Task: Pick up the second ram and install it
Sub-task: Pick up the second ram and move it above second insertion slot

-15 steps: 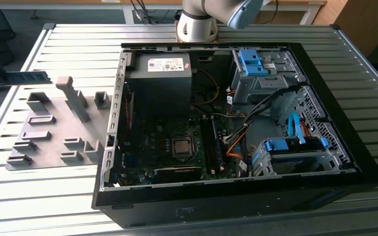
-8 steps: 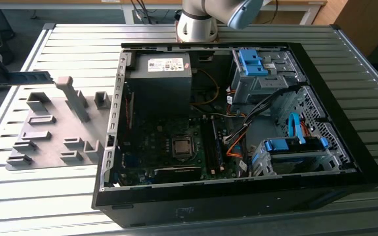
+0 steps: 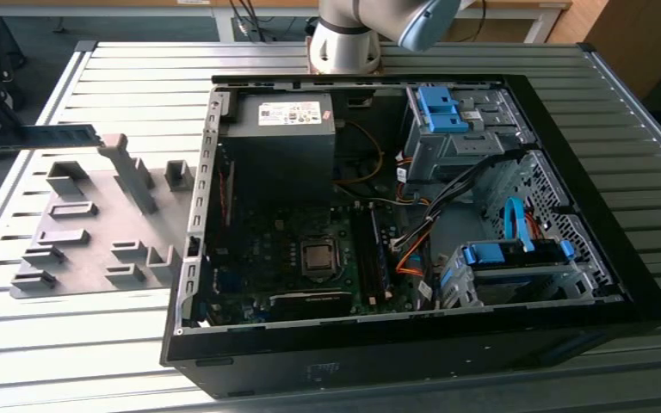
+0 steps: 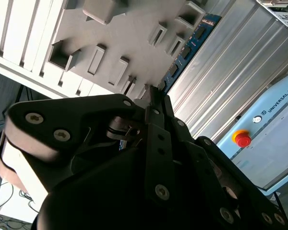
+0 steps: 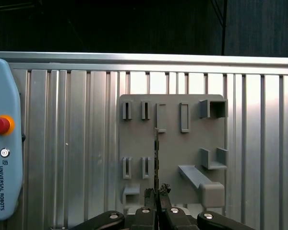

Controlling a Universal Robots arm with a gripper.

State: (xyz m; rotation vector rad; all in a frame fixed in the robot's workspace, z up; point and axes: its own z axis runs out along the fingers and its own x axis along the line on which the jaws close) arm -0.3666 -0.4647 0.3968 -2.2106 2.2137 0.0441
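The gripper is clamped shut on the second ram, pinching it near the middle. The stick runs out sideways from the fingertips, so its long axis crosses the line of the gripper. In the first wrist view it shows edge-on as a thin dark line over the grey fixture plate, one end close to one of the plate's narrow slots. Whether it still touches the plate cannot be told there. The second wrist view gives the flat blue-green face with its dark chips, angled away over the plate's pockets. A teach pendant lies on the table beside the plate. In the exterior view the stick appears to hang level above the plate's corner nearest the table edge by the robot's base, roughly parallel to that edge. One end points to the exterior view's right. That way, well apart from the stick, stands the open computer case with the motherboard on its floor.
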